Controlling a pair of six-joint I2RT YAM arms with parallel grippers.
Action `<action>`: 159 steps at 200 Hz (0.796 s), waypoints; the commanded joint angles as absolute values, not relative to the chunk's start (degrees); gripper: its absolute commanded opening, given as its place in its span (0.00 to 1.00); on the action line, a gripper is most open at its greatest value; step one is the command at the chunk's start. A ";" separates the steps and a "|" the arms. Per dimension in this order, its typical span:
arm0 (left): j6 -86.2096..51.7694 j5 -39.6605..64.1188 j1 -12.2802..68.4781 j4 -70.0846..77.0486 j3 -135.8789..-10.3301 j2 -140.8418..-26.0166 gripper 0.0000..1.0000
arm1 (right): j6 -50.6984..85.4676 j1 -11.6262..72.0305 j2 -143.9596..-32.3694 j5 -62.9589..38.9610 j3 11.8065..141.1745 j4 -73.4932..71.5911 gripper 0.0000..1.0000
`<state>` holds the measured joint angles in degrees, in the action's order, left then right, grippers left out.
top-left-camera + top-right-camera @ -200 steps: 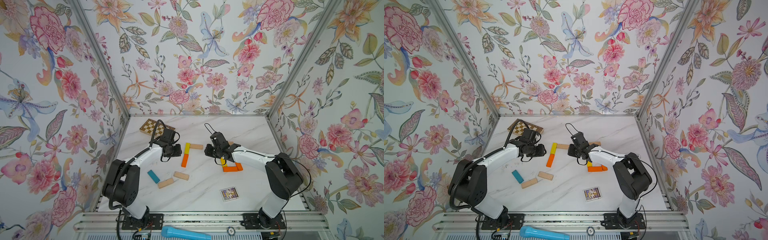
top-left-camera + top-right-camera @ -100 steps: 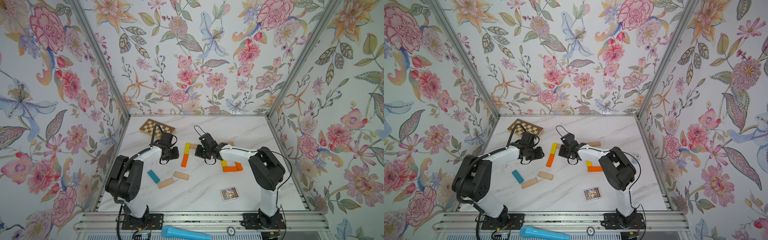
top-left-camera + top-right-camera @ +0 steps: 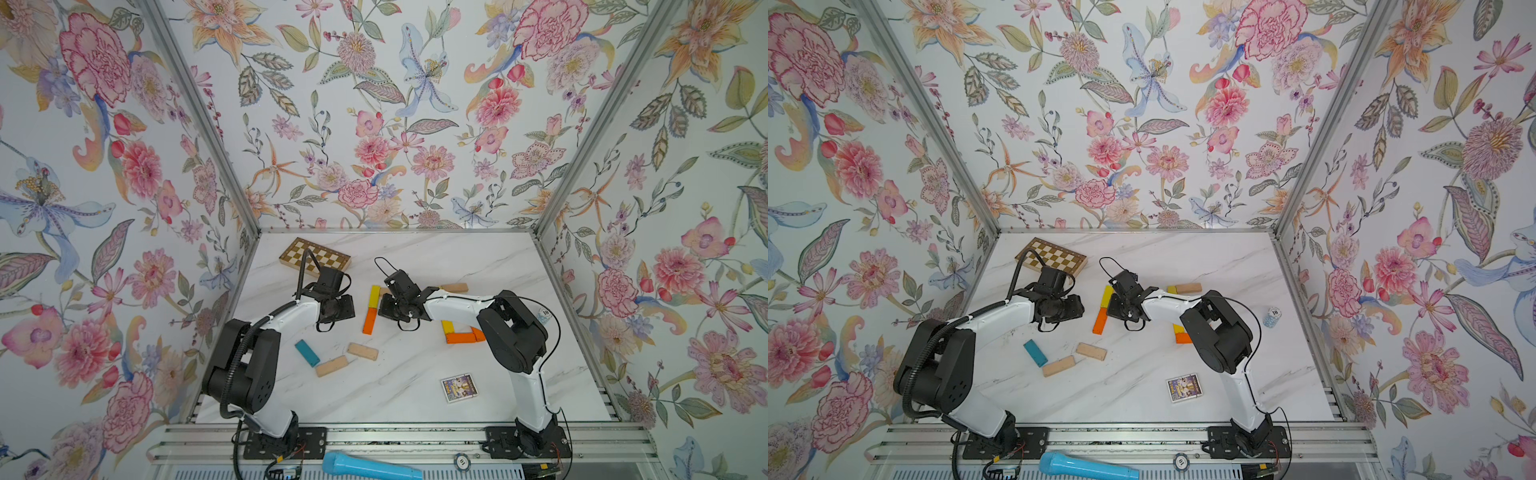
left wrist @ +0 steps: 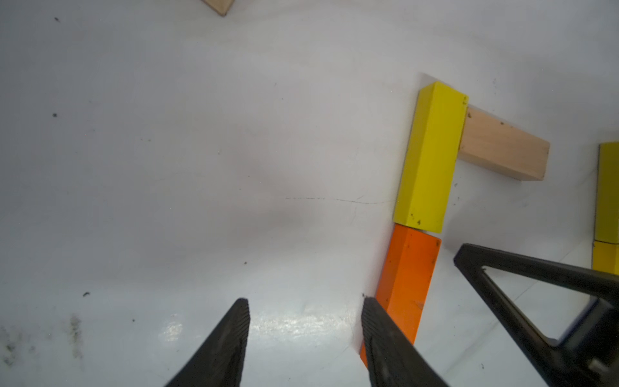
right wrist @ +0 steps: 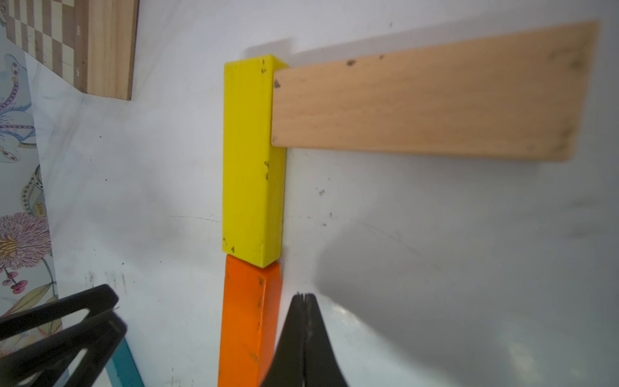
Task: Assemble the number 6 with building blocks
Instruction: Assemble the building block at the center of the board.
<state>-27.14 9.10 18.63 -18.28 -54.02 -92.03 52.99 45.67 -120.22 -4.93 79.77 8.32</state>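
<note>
Target orange block (image 5: pixel 249 321) lying flat, end-on against yellow block (image 5: pixel 251 160), 1 straight line, long axis running away from both wrists; right gripper (image 5: pixel 303 298) pinched shut, empty, tips just beside 1 flank; left gripper (image 4: pixel 304 301) jaws apart, empty, at opposite flank, farther off

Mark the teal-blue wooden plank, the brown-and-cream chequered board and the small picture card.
Teal-blue wooden plank (image 3: pixel 307 353): in a top view, top face, middle.
Brown-and-cream chequered board (image 3: pixel 330 257): in a top view, chequered face.
Small picture card (image 3: pixel 458 387): in a top view, printed face, centre.
</note>
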 commanded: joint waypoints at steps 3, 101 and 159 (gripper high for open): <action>-27.69 7.01 18.12 -19.07 -53.44 -90.37 0.60 | 54.32 46.14 -121.86 -5.55 81.82 9.69 0.03; -27.52 7.11 18.09 -18.68 -52.84 -90.09 0.63 | 54.14 46.61 -124.44 -5.68 84.90 11.27 0.03; -27.51 7.56 18.15 -18.44 -52.65 -90.09 0.63 | 53.88 46.54 -125.02 -5.75 85.60 11.57 0.04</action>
<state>-27.11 8.12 18.63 -18.26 -53.58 -91.22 53.63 46.13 -123.57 -5.61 84.07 9.78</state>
